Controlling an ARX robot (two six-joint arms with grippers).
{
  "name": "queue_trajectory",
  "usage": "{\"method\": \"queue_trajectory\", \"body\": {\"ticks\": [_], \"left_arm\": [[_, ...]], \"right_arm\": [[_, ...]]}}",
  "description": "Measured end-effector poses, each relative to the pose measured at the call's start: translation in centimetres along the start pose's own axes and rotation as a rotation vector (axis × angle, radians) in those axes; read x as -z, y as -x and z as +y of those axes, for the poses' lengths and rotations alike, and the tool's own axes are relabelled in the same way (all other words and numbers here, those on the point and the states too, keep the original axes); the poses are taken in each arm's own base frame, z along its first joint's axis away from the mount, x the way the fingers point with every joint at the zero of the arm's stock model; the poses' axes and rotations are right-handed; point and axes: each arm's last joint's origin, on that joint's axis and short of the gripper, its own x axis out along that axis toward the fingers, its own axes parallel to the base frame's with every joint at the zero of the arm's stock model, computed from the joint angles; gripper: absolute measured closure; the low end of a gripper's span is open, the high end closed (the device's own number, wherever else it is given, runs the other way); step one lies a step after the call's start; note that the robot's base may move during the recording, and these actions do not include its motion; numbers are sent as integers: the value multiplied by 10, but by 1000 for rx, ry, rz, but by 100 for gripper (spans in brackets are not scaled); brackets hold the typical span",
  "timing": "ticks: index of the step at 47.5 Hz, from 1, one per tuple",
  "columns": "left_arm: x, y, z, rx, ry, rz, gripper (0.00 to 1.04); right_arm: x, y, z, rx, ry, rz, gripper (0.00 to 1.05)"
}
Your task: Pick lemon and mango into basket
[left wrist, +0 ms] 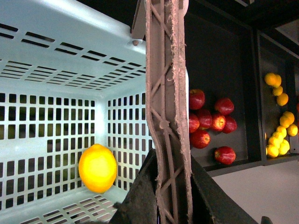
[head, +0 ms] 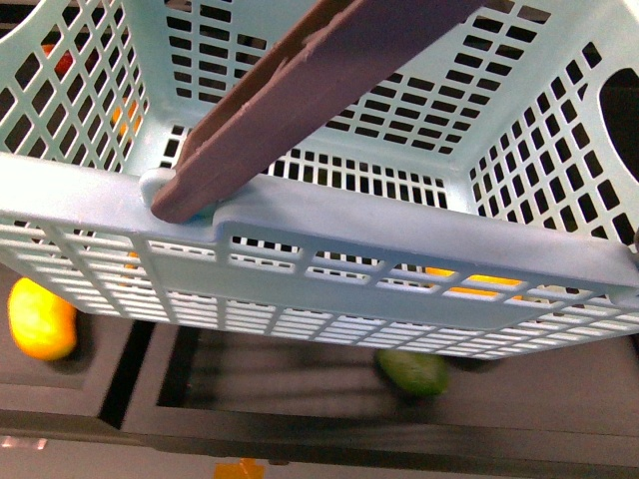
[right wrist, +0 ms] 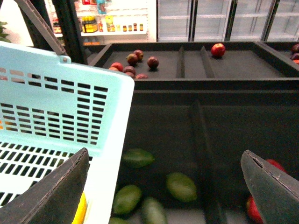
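Left gripper (left wrist: 171,161): jaws clamped tight on the brown handle (left wrist: 166,84) of the basket (left wrist: 70,23).
Lemon (left wrist: 97,168) is inside the basket, just beside this gripper, near a corner of the slotted walls.
Past the gripper, red apples (left wrist: 210,123) sit in a dark compartment; yellow fruit (left wrist: 280,126) farther off.

Right gripper (right wrist: 164,151): jaws spread wide, holding nothing. The basket rim is close beside one finger (right wrist: 56,191). Green fruit (right wrist: 181,185) lie beneath, between the fingers.

Mango (head: 42,319), blurred, lies in the black tray (head: 300,399) under the held basket, outside it.
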Motion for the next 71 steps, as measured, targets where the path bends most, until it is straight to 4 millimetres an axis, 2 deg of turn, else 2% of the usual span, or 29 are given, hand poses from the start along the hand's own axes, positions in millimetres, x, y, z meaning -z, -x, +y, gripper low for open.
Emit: {"method": "queue_trajectory", "body": {"ticks": [71], "left_arm": [[0, 0, -1, 2, -1, 0, 97]], "right_arm": [[0, 0, 0, -3, 0, 3, 9]]}}
